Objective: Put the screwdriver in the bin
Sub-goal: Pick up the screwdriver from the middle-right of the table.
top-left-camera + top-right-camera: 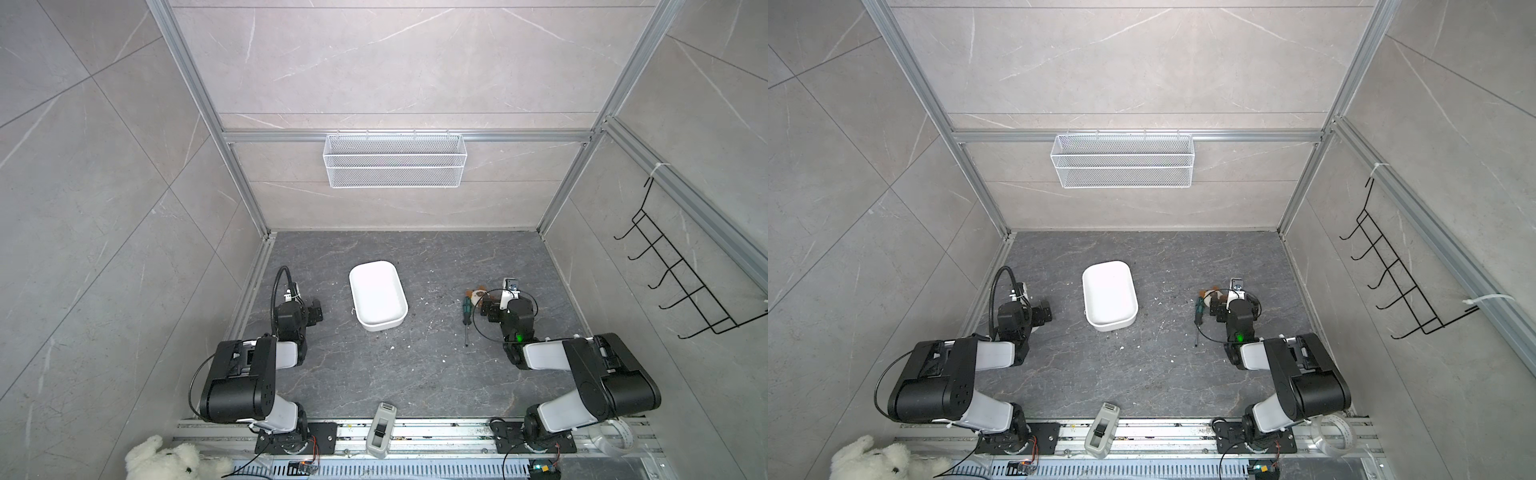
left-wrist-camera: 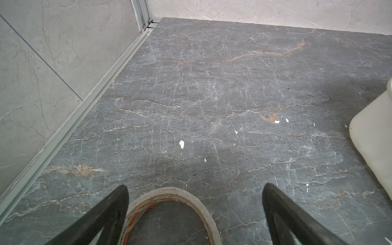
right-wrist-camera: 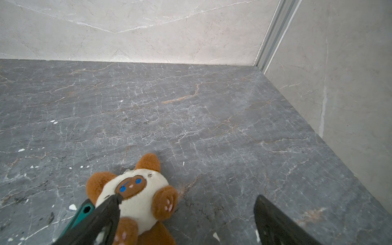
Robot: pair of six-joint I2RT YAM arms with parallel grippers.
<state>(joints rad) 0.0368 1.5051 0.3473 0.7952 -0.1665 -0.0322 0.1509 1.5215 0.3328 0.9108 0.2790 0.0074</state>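
Right hand (image 3: 187, 198) — wide open, empty, over plush toy (image 3: 135, 191); screwdriver (image 1: 467, 318) at its 9 o'clock. Risk: closing grabs toy instead.

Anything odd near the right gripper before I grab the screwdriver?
A brown-and-white plush toy lies below the open right gripper, beside the screwdriver handle: closing here may catch it instead.

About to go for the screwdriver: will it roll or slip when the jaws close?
The screwdriver looks rigid, so it should lift without flexing. Its thin shaft and rounded handle may roll on the smooth floor if nudged. The handle lies close beside the plush toy, which might get dragged along.
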